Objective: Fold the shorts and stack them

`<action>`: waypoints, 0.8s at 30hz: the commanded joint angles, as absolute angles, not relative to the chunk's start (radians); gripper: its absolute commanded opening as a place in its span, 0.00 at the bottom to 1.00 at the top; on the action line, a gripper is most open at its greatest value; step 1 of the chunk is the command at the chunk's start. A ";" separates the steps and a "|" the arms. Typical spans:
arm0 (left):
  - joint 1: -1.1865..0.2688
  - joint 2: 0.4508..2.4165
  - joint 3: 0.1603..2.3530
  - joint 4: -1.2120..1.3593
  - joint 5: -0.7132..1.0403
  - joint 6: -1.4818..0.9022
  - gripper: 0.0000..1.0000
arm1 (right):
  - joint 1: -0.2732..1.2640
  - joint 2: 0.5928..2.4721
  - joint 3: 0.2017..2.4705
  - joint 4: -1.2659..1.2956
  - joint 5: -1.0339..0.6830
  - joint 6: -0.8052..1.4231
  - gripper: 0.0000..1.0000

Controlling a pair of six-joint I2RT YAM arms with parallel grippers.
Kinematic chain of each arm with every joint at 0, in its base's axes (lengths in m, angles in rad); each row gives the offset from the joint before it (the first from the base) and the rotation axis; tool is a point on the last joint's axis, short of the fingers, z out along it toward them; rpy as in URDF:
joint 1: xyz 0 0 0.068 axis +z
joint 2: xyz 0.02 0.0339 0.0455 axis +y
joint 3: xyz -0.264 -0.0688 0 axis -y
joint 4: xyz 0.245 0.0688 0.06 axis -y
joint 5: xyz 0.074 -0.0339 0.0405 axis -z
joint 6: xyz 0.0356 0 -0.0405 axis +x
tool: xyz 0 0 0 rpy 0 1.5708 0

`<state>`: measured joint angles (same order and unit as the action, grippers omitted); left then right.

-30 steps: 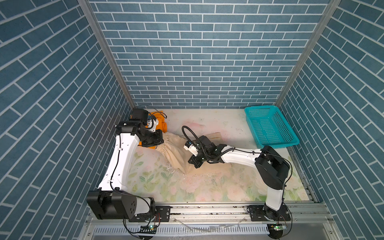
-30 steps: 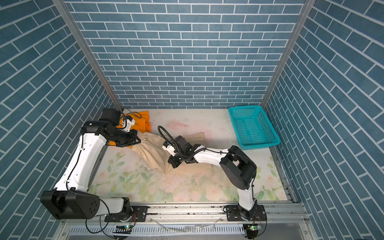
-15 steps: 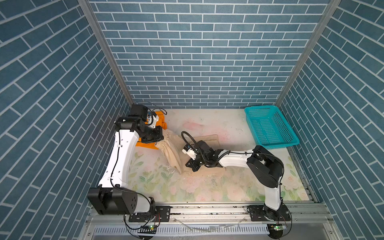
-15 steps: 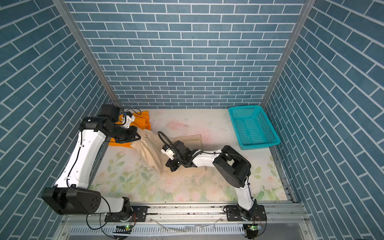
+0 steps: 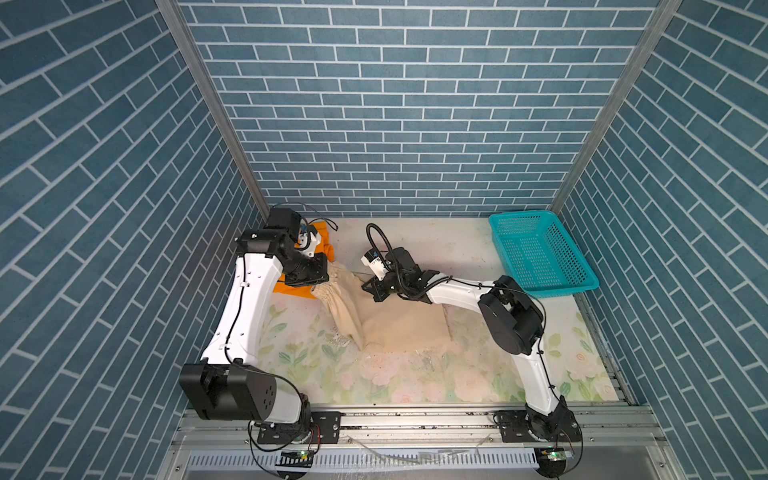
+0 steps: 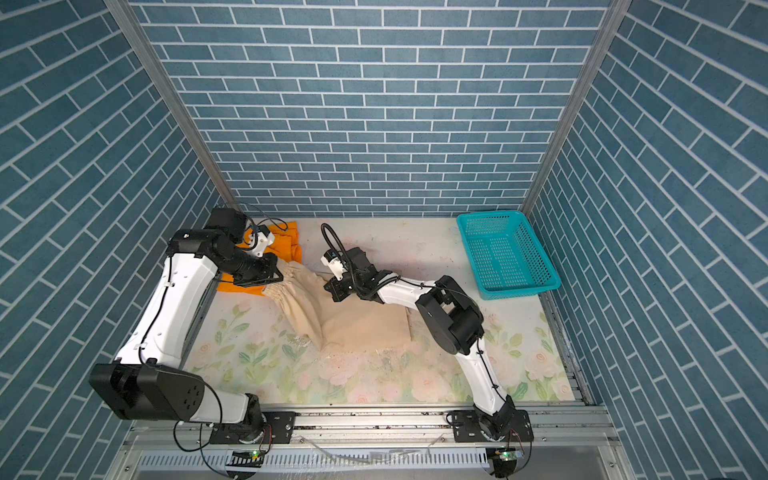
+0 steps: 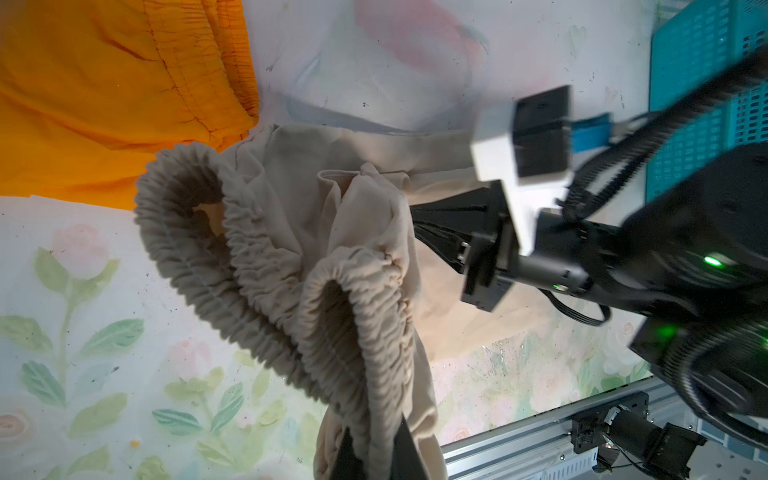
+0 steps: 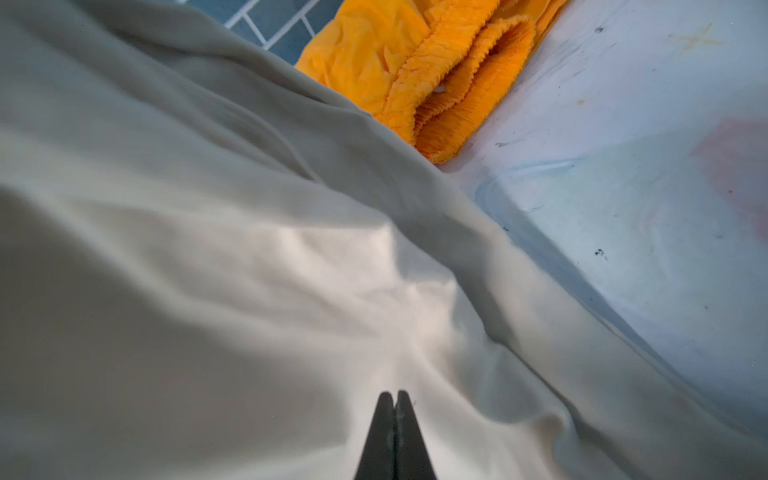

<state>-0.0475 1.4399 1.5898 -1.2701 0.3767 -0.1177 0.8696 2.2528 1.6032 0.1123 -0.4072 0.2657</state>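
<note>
Left gripper (image 7: 376, 449) jaws closed on gathered waistband (image 7: 257, 266) of beige shorts (image 5: 399, 328); right gripper (image 8: 394, 419) jaws shut, empty, over the same cloth mid-table. Orange shorts (image 6: 284, 245) lie in back-left corner, just beside the beige waistband.

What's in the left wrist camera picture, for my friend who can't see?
The left gripper pinches the gathered waistband of the beige shorts, lifted over a flowery table. The right gripper is shut and empty at the same cloth, with orange shorts beside.
</note>
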 commanded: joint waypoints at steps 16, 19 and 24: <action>-0.245 1.532 1.704 -1.304 0.230 -0.200 0.00 | 0.859 2.059 1.406 0.125 -0.347 0.290 0.00; -0.295 1.579 1.770 -1.341 0.156 -0.220 0.00 | 0.851 1.873 1.195 0.128 -0.285 0.312 0.00; -0.376 1.688 1.865 -1.402 0.070 -0.255 0.00 | 0.838 1.650 0.986 -0.084 -0.221 0.318 0.08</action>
